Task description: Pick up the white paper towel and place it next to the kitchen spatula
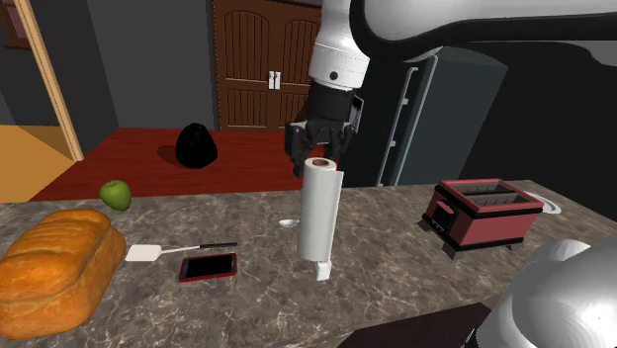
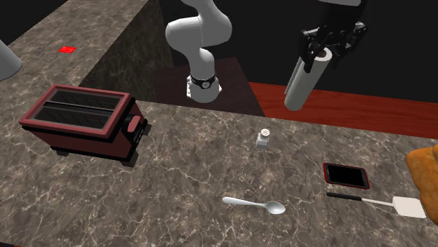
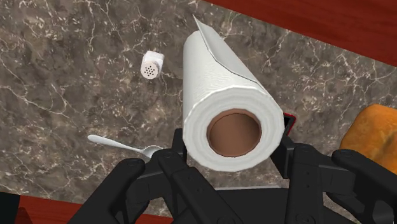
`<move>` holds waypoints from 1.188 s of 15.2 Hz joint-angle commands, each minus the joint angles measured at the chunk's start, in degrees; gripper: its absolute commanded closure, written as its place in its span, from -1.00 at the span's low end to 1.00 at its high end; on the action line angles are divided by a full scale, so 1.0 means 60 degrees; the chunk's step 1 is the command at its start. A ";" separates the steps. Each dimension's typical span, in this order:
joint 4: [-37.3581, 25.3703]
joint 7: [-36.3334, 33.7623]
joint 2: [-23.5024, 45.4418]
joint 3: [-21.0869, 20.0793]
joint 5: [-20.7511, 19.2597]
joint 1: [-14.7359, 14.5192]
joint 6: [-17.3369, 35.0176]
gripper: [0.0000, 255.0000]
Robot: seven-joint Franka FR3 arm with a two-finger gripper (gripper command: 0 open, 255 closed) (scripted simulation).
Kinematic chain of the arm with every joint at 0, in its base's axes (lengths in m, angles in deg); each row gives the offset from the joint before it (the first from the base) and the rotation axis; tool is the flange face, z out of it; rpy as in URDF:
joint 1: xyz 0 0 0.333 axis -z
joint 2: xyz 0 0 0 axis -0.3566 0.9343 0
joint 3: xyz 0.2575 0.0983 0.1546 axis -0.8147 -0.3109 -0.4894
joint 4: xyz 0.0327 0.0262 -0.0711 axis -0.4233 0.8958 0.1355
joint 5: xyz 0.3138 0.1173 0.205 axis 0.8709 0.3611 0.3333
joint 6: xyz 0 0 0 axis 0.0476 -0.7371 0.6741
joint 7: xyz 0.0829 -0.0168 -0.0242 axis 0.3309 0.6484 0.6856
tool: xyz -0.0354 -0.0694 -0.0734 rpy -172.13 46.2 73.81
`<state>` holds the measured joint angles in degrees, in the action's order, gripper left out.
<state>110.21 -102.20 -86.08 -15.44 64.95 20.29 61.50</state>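
Above the middle of the desk (image 1: 396, 257) hangs the paper towel (image 1: 320, 208), clear of the surface. The end effector (image 1: 321, 156) is clamped across its top end. The roll is probably light, soft and crushable, so a grip near the core suits. The spatula (image 1: 178, 249) lies toward the desk's loaf end.

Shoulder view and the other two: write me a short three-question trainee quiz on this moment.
1. True or false: the paper towel roll stands on the counter, free of the fingers.
2. What lies right beside the spatula? A a knife; B a red-cased phone; C a mug.
3. Fill in: the spatula's white blade points toward the ____.
Key: 1 false, the fingers clasp the roll's top and it hangs above the counter; 2 B; 3 bread loaf.
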 commanded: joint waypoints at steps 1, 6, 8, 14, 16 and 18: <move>-0.0355 -0.0401 0.0626 -0.0386 -0.0135 0.0035 0.0301 1.00; -0.1576 -0.1599 0.2422 -0.1367 -0.0883 0.0082 0.0815 1.00; -0.2159 -0.2142 0.3228 -0.1719 -0.1350 0.0035 0.0940 1.00; -0.4322 -0.3811 0.5912 -0.2343 -0.3182 -0.0662 0.0885 1.00; -0.5212 -0.4275 0.6841 -0.2352 -0.3808 -0.1119 0.0707 1.00; -0.6210 -0.4646 0.7770 -0.2268 -0.4381 -0.1668 0.0456 1.00</move>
<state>75.73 -128.69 -42.19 -29.14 40.48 11.93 64.87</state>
